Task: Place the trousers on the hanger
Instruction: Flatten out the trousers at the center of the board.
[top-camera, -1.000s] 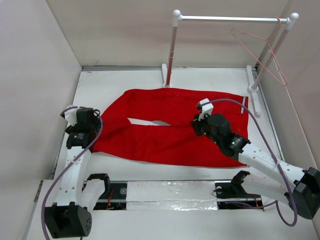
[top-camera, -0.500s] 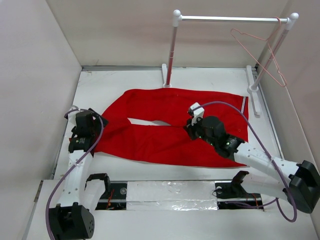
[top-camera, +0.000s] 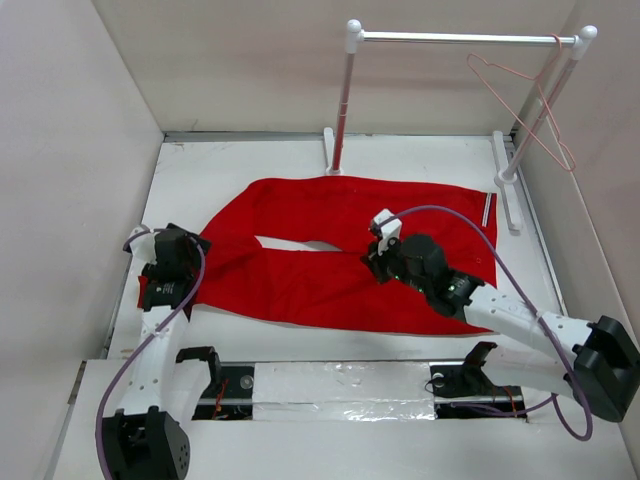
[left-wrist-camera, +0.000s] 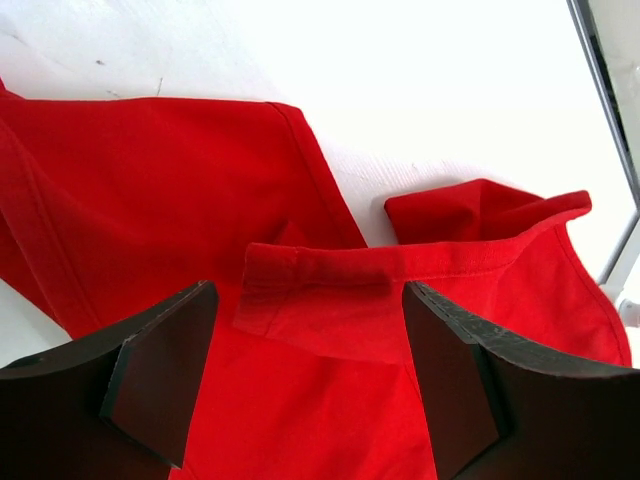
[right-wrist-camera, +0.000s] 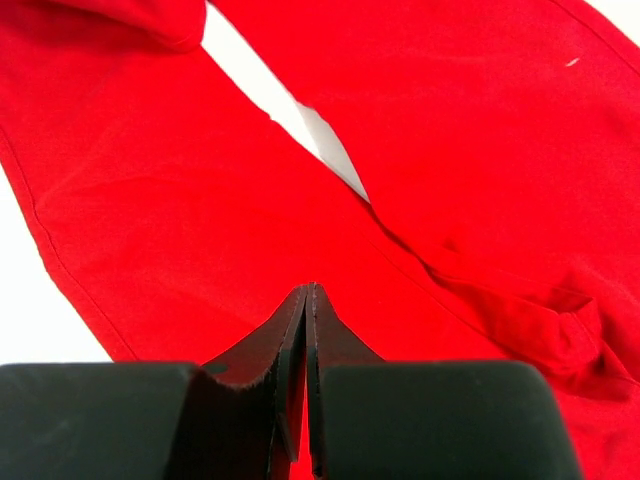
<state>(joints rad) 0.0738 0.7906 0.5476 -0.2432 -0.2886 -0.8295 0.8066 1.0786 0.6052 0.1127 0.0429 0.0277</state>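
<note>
The red trousers (top-camera: 330, 210) lie flat on the white table, legs pointing left, waist with its striped band at the right. The pinkish wire hanger (top-camera: 530, 100) hangs by its hook at the right end of the rack bar. My left gripper (top-camera: 166, 280) stands open over the near leg's end; in the left wrist view a folded cuff of the trousers (left-wrist-camera: 330, 275) lies between its dark fingers (left-wrist-camera: 160, 370). My right gripper (top-camera: 377, 262) hovers shut over the trousers (right-wrist-camera: 180, 190) near the crotch, with no cloth showing between its fingers (right-wrist-camera: 285, 340).
A white-posted rack with a metal bar (top-camera: 460, 38) stands at the back right, its feet (top-camera: 508, 185) on the table beside the waistband. Beige walls close in on three sides. A metal strip (top-camera: 340, 385) runs between the arm bases at the near edge.
My left gripper has turned a little above the leg end. The right gripper has slid left across the trousers toward the crotch. The hanger has swung slightly.
</note>
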